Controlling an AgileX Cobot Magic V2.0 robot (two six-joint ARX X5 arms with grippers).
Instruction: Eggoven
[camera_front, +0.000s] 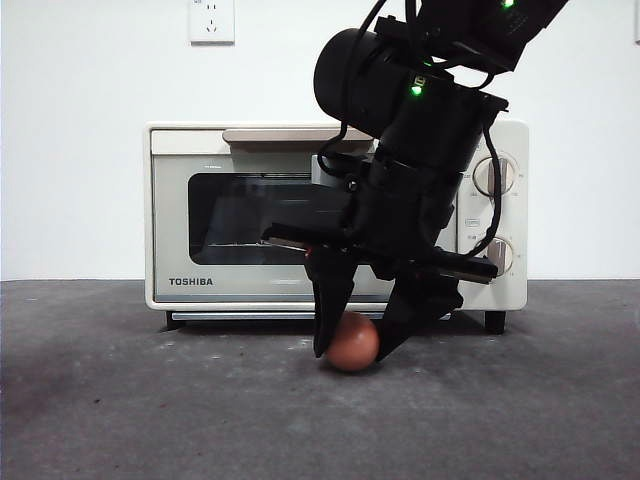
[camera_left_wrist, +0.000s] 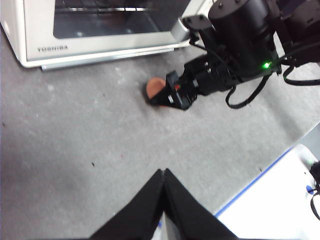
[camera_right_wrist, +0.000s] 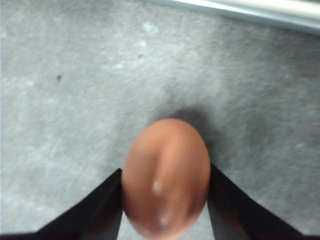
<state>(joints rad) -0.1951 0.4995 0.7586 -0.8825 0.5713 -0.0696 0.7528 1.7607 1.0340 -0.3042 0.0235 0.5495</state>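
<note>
Right wrist view: the egg (camera_right_wrist: 166, 177) fills the space between my right gripper (camera_right_wrist: 165, 200) jaws, one black jaw pressed against each flank, so I am closed on it across its narrow width. I judge the hold sits there because the long axis would give the jaws less to bear on.

Front view adds what this close shot hides: the egg (camera_front: 353, 342) sits low on the grey table (camera_front: 120, 400), apparently touching it, just in front of the toaster oven (camera_front: 200, 160), with the right gripper (camera_front: 358, 340) coming down from above. The oven door looks shut, handle (camera_front: 290, 135) at the top, so it will need opening before the egg goes in.

Left wrist view: my left gripper (camera_left_wrist: 163, 175) hangs back, jaws together and empty, well apart from the egg (camera_left_wrist: 155, 89), presumably free for the door.
</note>
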